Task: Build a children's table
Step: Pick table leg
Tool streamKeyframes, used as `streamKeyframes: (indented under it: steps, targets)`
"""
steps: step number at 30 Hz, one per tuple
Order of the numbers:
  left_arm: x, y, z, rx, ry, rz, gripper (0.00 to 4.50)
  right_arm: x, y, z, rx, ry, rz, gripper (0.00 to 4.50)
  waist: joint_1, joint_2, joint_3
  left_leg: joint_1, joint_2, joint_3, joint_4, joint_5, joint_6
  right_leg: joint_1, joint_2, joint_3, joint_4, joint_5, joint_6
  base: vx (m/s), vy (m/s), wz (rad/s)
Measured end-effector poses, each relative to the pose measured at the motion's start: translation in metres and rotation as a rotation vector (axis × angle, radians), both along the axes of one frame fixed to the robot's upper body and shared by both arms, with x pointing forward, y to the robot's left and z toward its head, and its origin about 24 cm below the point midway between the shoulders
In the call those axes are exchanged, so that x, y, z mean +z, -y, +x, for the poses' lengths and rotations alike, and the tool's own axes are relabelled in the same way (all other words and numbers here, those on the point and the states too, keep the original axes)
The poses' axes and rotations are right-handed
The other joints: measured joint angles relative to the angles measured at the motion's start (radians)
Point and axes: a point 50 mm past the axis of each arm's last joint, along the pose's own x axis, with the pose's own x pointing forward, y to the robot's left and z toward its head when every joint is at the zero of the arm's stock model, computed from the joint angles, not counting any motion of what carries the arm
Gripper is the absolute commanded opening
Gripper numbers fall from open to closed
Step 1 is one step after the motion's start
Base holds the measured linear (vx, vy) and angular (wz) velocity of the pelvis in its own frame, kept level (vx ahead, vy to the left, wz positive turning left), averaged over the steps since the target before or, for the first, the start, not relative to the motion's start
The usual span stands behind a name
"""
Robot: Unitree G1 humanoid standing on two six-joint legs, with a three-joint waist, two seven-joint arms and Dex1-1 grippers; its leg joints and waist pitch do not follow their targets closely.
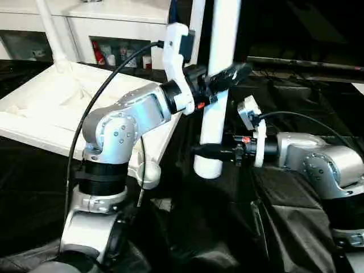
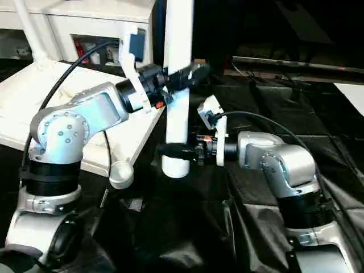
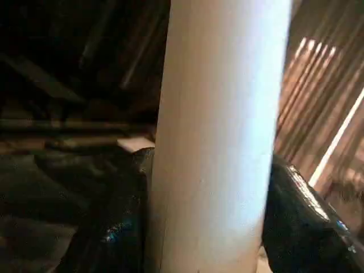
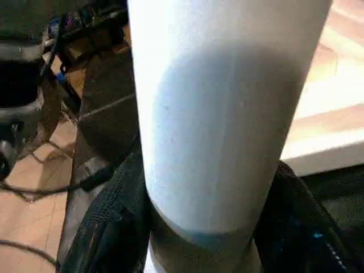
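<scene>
Left eye view: a white tubular leg (image 1: 219, 85) stands upright at centre frame, running off the top edge, its lower end hanging above the black cloth (image 1: 227, 227). Left gripper (image 1: 223, 77) comes in from the left at upper centre and has its black fingers on either side of the leg, high on the tube; contact on both sides looks likely, but how tight the grip is cannot be told here. Right gripper (image 1: 213, 151) reaches in from the right, lower down, fingers clamped round the same leg near its bottom end. White tabletop (image 1: 51, 108) lies at left of frame, ribbed underside up, behind the left forearm; another leg (image 1: 50, 34) stands upright in its far corner at upper left. White cabinet (image 1: 114, 34) with glass doors along the top left. Right eye view: same layout, the held leg (image 2: 177, 85) left of centre, left gripper (image 2: 181, 77) above, right gripper (image 2: 175, 151) below, tabletop (image 2: 17, 102) at the left edge. Left wrist view: the leg (image 3: 219, 142) fills the middle, a black finger (image 3: 122, 227) on one side and another on the far side, both against the tube. Right wrist view: the leg (image 4: 222, 125) sits between two black fingers (image 4: 114, 227), both pressed on it.
</scene>
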Motion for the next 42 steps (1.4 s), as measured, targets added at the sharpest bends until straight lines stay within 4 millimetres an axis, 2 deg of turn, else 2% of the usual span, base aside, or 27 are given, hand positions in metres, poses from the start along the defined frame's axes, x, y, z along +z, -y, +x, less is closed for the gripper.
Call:
streamKeyframes:
  steps: [8, 12, 16, 20, 23, 26, 28, 30, 32, 34, 38, 42]
  targets:
    - [0.018, 0.0, -0.001, -0.008, 0.053, -0.128, 3.01, 0.003, -0.004, -0.001, -0.016, 0.02, 0.058, 1.91, 0.0, 0.004, -0.002, 0.0, 0.0, 0.0, 0.0, 0.0, 0.0, 0.0, 0.0, 0.0, 0.0, 0.0, 0.0, 0.0, 0.0, 0.0]
    - [0.032, -0.004, -0.001, 0.025, 0.086, -0.256, 3.01, -0.002, -0.004, -0.002, -0.041, 0.002, 0.084, 1.91, 0.0, 0.004, -0.002, 0.0, 0.0, 0.0, 0.0, 0.0, 0.0, 0.0, 0.0, 0.0, 0.0, 0.0, 0.0, 0.0, 0.0, 0.0]
    - [0.058, -0.025, 0.002, 0.106, 0.125, -0.459, 3.01, -0.002, -0.003, -0.002, -0.061, 0.0, 0.094, 1.91, -0.001, 0.005, -0.003, 0.002, 0.0, 0.0, 0.0, 0.0, 0.0, 0.001, 0.0, 0.0, 0.0, 0.001, -0.001, 0.0, 0.0, 0.0]
    - [0.059, -0.046, 0.008, 0.197, 0.133, -0.476, 3.01, -0.002, -0.002, -0.001, -0.08, 0.001, 0.1, 1.91, -0.001, 0.005, -0.003, 0.002, 0.001, 0.0, 0.0, 0.0, 0.0, 0.0, 0.0, -0.001, 0.0, 0.0, 0.003, 0.0, 0.0, 0.0]
    - [0.048, -0.056, 0.013, 0.307, 0.191, -0.299, 3.01, -0.001, -0.002, 0.001, -0.114, 0.055, 0.098, 1.91, 0.0, 0.006, -0.004, 0.002, 0.001, 0.0, 0.0, 0.0, 0.0, 0.0, 0.0, -0.001, 0.0, -0.001, 0.004, 0.0, 0.0, 0.0]
    - [0.025, -0.061, 0.017, 0.413, 0.217, -0.055, 3.01, 0.005, 0.0, 0.004, -0.192, 0.184, 0.067, 1.91, 0.001, 0.008, -0.005, 0.001, 0.001, 0.0, -0.001, 0.0, 0.0, 0.001, 0.0, -0.001, -0.001, -0.001, 0.005, 0.0, 0.0, 0.0]
    - [-0.004, -0.072, 0.021, 0.499, 0.169, 0.122, 3.01, 0.011, -0.001, 0.001, -0.242, 0.263, 0.093, 1.91, -0.003, 0.014, -0.008, 0.002, 0.0, 0.0, -0.001, 0.0, 0.0, 0.0, 0.0, 0.0, -0.001, -0.001, 0.006, 0.0, 0.0, 0.0]
    - [-0.031, -0.083, 0.022, 0.579, 0.128, 0.27, 3.01, 0.014, 0.001, -0.001, -0.295, 0.28, 0.134, 1.91, -0.005, 0.017, -0.009, 0.002, 0.001, 0.0, -0.002, 0.0, 0.0, 0.0, 0.001, 0.0, -0.001, -0.001, 0.006, 0.0, 0.0, 0.0]
    - [-0.06, -0.104, 0.016, 0.688, 0.118, 0.428, 3.01, 0.009, 0.006, -0.008, -0.365, 0.287, 0.166, 1.91, -0.006, 0.026, -0.013, 0.003, 0.001, 0.0, -0.004, 0.0, -0.001, 0.0, 0.001, 0.0, -0.003, -0.002, 0.006, 0.0, 0.0, 0.0]
    - [-0.082, -0.119, 0.009, 0.758, 0.079, 0.486, 3.01, -0.003, 0.013, -0.015, -0.429, 0.269, 0.177, 1.91, -0.006, 0.037, -0.012, 0.001, 0.0, 0.0, -0.005, 0.0, -0.001, -0.001, 0.001, 0.0, -0.004, -0.002, 0.006, 0.0, 0.0, 0.0]
    - [-0.09, -0.122, -0.005, 0.815, 0.096, 0.482, 3.01, -0.009, 0.013, -0.024, -0.479, 0.279, 0.218, 1.91, -0.004, 0.05, -0.013, 0.002, 0.0, 0.0, -0.005, 0.0, 0.0, -0.001, 0.001, 0.0, -0.004, -0.002, 0.006, 0.0, 0.0, 0.0]
    - [-0.087, -0.12, -0.01, 0.839, 0.113, 0.46, 3.01, -0.006, 0.016, -0.027, -0.501, 0.306, 0.227, 1.91, -0.007, 0.056, -0.014, 0.005, 0.0, -0.001, -0.005, 0.0, 0.0, 0.0, 0.001, 0.0, -0.004, -0.002, 0.006, 0.0, 0.0, 0.0]
